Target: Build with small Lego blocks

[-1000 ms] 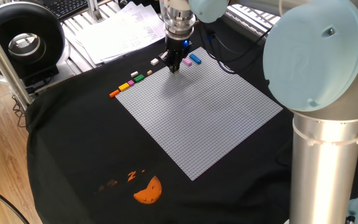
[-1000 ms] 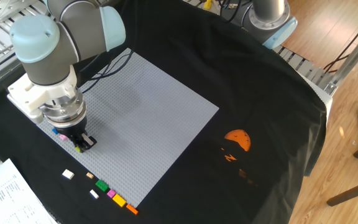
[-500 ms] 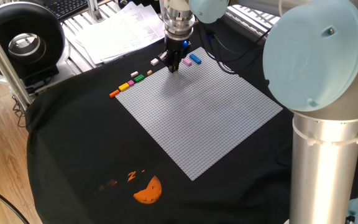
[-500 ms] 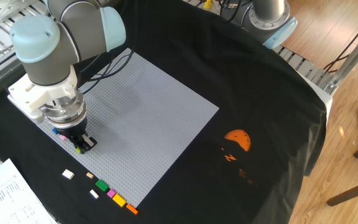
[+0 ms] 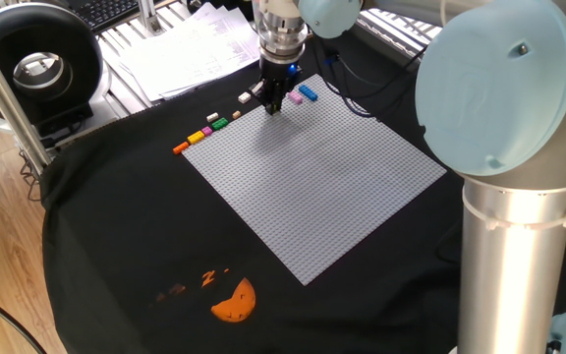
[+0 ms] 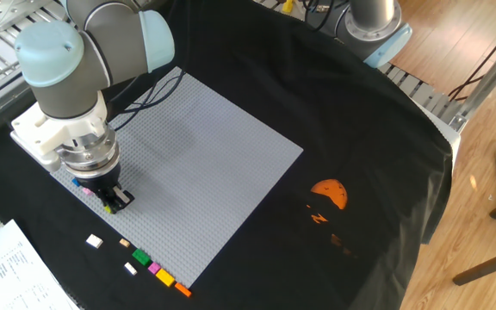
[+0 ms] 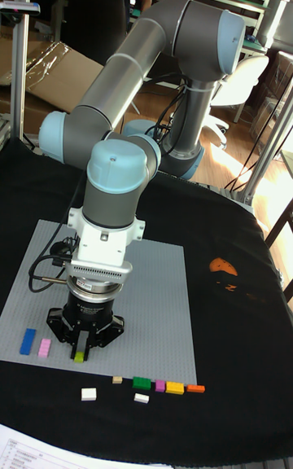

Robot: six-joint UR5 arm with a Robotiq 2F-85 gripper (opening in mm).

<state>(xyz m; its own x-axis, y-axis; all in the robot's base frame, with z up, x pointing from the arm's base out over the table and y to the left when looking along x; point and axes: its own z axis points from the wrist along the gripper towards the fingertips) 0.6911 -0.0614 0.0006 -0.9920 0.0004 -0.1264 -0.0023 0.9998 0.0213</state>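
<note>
My gripper [image 7: 79, 353] points straight down over the middle part of one edge of the grey baseplate [image 7: 155, 306], shut on a small yellow-green Lego block [image 7: 79, 358] that is at or just above the studs. The same gripper [image 5: 274, 106] [image 6: 110, 205] shows in both fixed views. A blue block [image 7: 29, 340] and a pink block [image 7: 45, 347] sit on the plate just left of it. Off the plate edge lie a row of small blocks: white [image 7: 89, 394], tan [image 7: 117, 380], green [image 7: 142, 383], pink [image 7: 159, 387], yellow [image 7: 174, 388] and orange [image 7: 196, 388].
The baseplate [image 5: 332, 177] lies on a black cloth with an orange half-round print [image 5: 234, 301]. Papers [image 5: 190, 49] and a black round device [image 5: 37, 64] stand beyond the cloth. The arm's thick base column [image 5: 514, 265] rises at the right.
The gripper has hardly moved. The loose blocks have not moved.
</note>
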